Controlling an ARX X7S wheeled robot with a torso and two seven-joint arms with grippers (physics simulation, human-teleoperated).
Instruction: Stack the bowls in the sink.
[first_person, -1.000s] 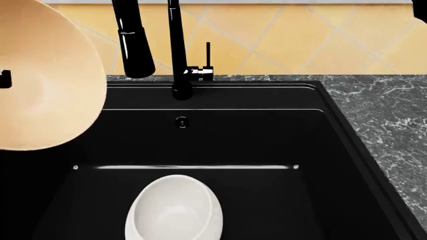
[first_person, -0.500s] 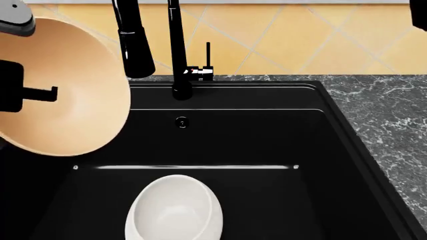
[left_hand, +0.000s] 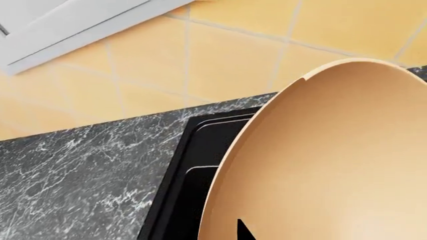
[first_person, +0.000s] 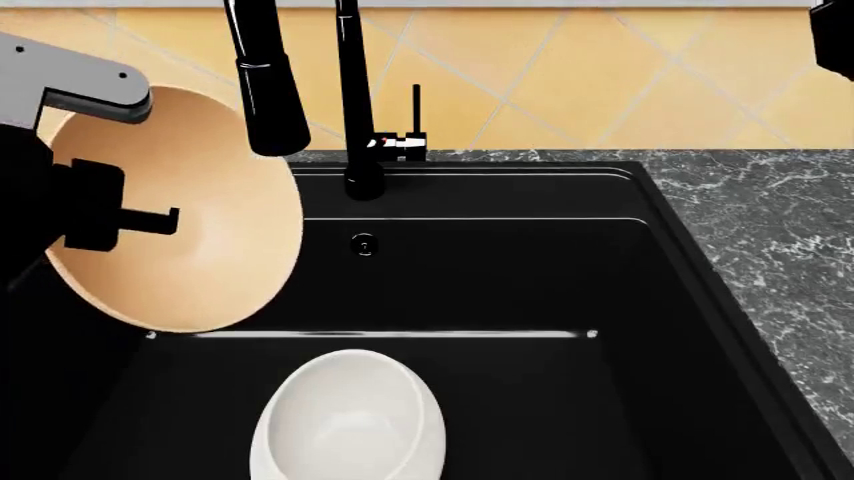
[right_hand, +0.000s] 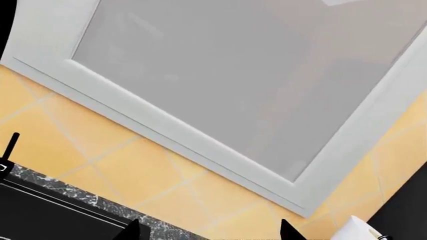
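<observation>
**Q:** What were the jaws doing at that point?

**Me:** My left gripper was clamped on the rim of the tan bowl, one black finger lying across its inside. I had it held up, tipped on edge, over the left side of the sink. The white bowl sat on the sink floor, near the front, well apart from the tan one. Of the right gripper I only saw two dark fingertips with a wide gap between them, nothing in it.

**Q:** And the surroundings?

**Me:** Black faucet at the back rim, dark marble counter to the right, yellow tiled wall behind. The left wrist view was mostly the tan bowl's inside plus the sink's corner. The right wrist view pointed up at a pale framed cabinet panel, which the head view didn't show.
</observation>
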